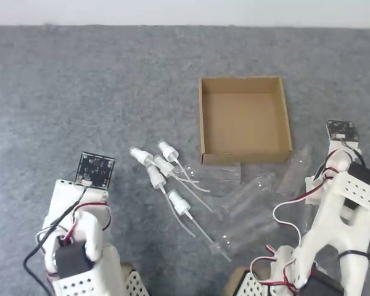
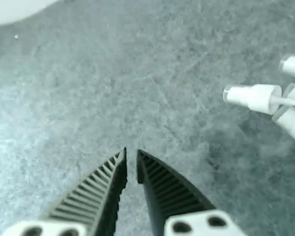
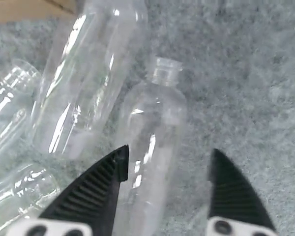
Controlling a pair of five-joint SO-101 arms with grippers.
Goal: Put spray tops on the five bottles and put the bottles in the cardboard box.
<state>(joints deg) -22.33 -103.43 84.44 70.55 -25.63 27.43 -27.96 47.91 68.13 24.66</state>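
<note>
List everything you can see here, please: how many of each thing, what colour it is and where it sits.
Cardboard box: one, brown, empty, on the far side of the table, right of centre.
Spray tops: five, white with thin tubes, lying in a cluster left of the box's near corner.
Bottles: at least four, clear, uncapped, lying along the box's near wall and towards the right arm; the exact count is hard to tell.
Table: one, grey and fuzzy.
Arms: two, white, at the near edge.
Left hand: black fingers together, over bare table near the spray tops.
Right hand: black fingers spread, above a lying bottle.
</note>
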